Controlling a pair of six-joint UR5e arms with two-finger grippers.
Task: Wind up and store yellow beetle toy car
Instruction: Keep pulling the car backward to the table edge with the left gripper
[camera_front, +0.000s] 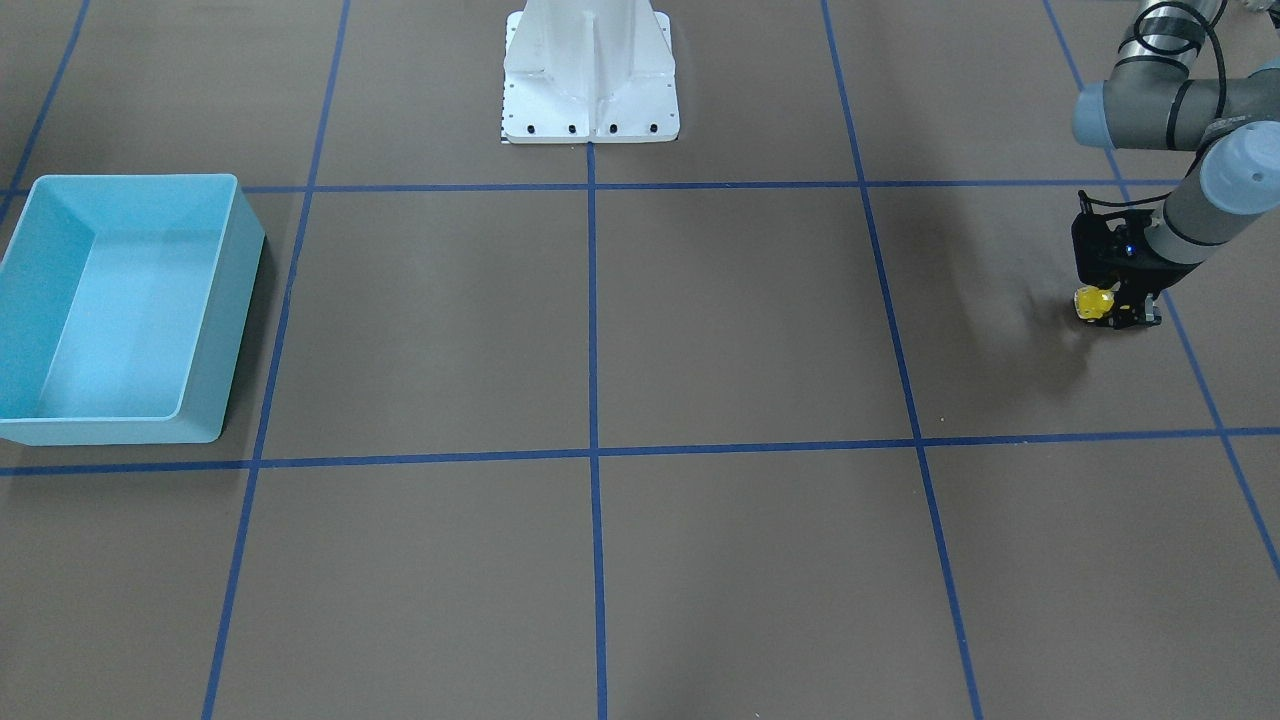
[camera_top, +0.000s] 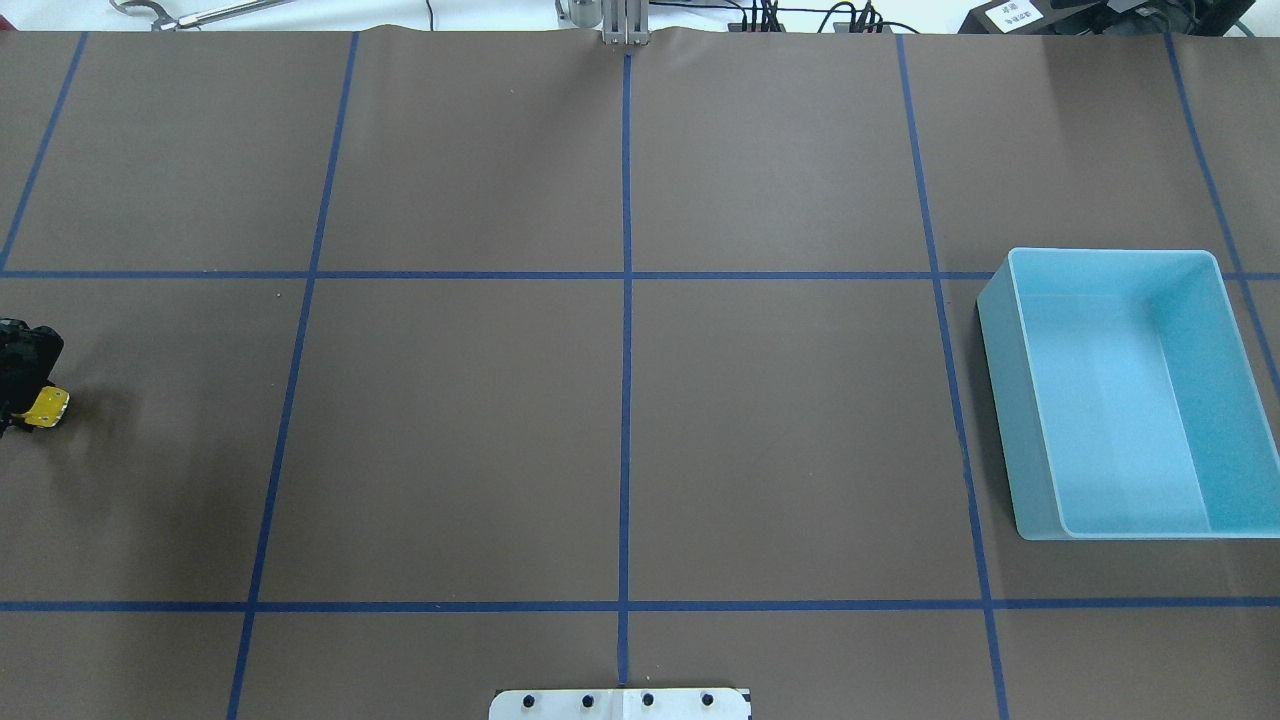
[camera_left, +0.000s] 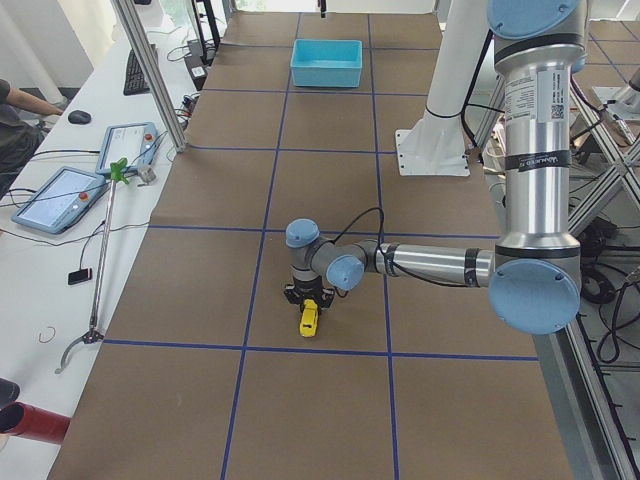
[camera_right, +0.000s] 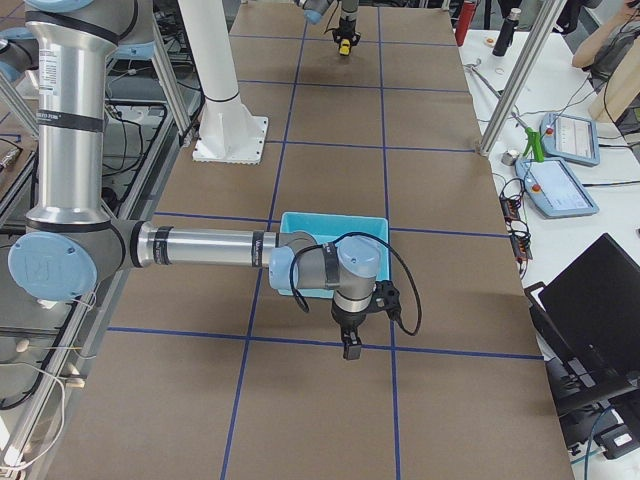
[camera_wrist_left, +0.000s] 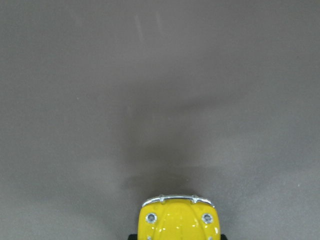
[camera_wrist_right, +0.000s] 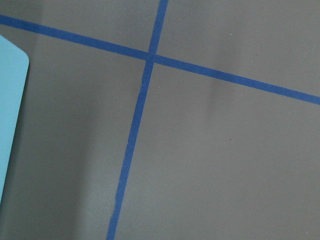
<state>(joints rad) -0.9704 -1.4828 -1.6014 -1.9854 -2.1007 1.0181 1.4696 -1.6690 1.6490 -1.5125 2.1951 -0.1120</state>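
You have the left hand (camera_front: 1118, 312) clenched on the yellow beetle toy car (camera_front: 1092, 303) at the 9 o'clock edge of the surface (camera_top: 450, 430), seen overhead. The blue bin (camera_top: 1000, 400) at 3 o'clock holds nothing, so storing remains. Right hand (camera_right: 352, 348): empty; open or closed, cannot tell.

Nothing legible anywhere. There's a white sticker (camera_left: 541, 95) on the near left arm's upright tube, but its print is too small to make out. A white card (camera_top: 1005, 13) beyond the table's far edge carries dark marks, equally unreadable.
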